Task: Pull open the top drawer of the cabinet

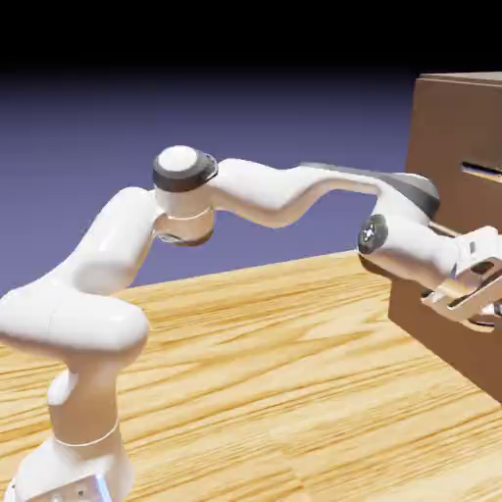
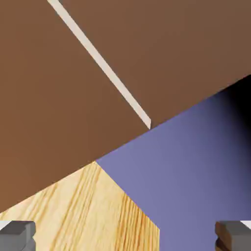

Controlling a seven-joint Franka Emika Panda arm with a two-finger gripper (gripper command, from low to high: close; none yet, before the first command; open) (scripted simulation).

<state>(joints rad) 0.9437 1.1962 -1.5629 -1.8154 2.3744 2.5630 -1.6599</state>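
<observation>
The brown cabinet (image 1: 451,127) stands at the exterior view's right edge, cut off by the frame. High on its face is the top drawer's metal bar handle, dark above and pale below. My gripper (image 1: 475,294) hangs below that handle, close against the cabinet's face. In the hand view the cabinet (image 2: 59,98) fills the upper left, and a thin pale straight strip (image 2: 103,66) crosses it diagonally. The gripper (image 2: 125,238) is open: its grey fingertips (image 2: 17,235) sit far apart at the bottom corners with nothing between them. I cannot tell the top drawer's outline apart from the brown face.
The wooden table (image 1: 294,363) runs from the robot's base to the cabinet's foot. In the hand view the table (image 2: 83,215) shows below the cabinet's corner, with the blue-violet backdrop (image 2: 196,166) to the right.
</observation>
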